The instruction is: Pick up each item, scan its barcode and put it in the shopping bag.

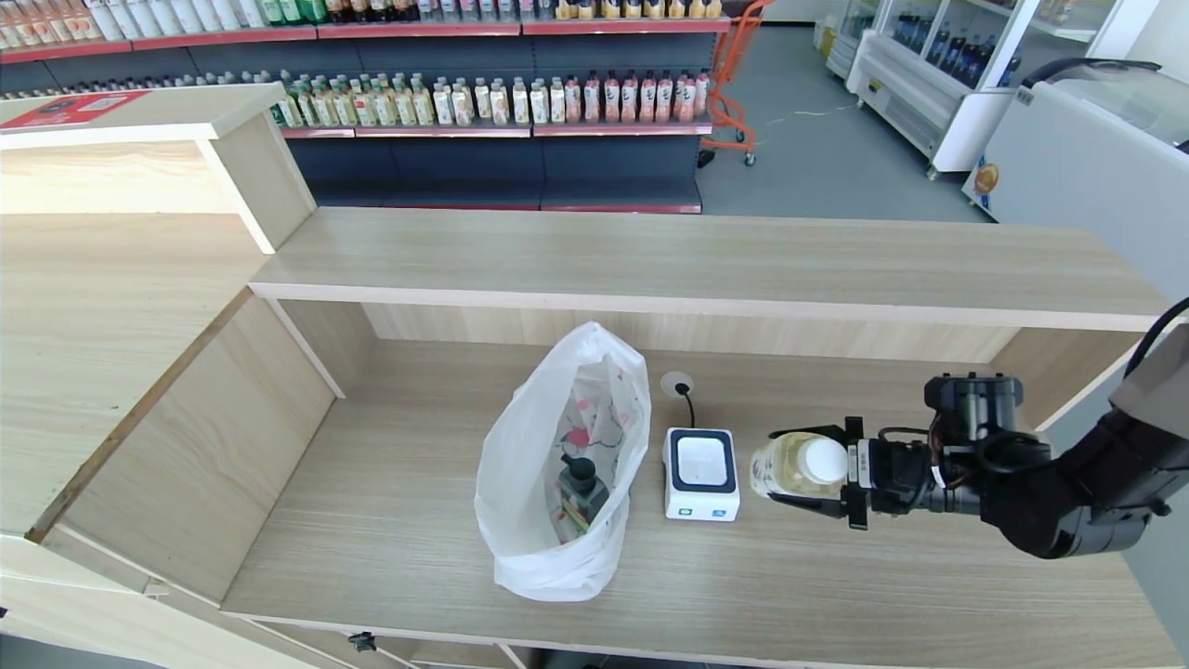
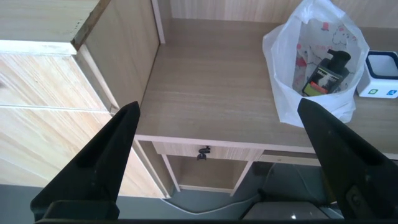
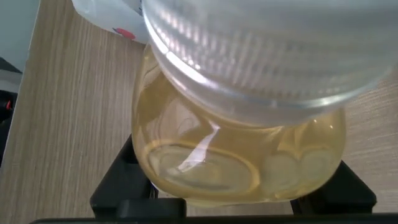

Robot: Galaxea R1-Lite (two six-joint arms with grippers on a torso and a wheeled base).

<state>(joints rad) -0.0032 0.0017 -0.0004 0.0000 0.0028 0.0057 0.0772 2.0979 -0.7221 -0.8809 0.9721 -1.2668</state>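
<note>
Bottle (image 1: pixel 801 462) was gripped firmly by right gripper (image 1: pixel 791 468), right of scanner (image 1: pixel 702 472) | left gripper (image 2: pixel 219 107) was seen open | risk: barcode could be missed if turned away.

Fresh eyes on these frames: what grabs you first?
The right gripper holds a white-capped bottle of pale yellow drink roughly upright, just right of the white barcode scanner on the wooden counter. Left of the scanner stands an open white plastic shopping bag with a dark pump bottle already inside.
</note>
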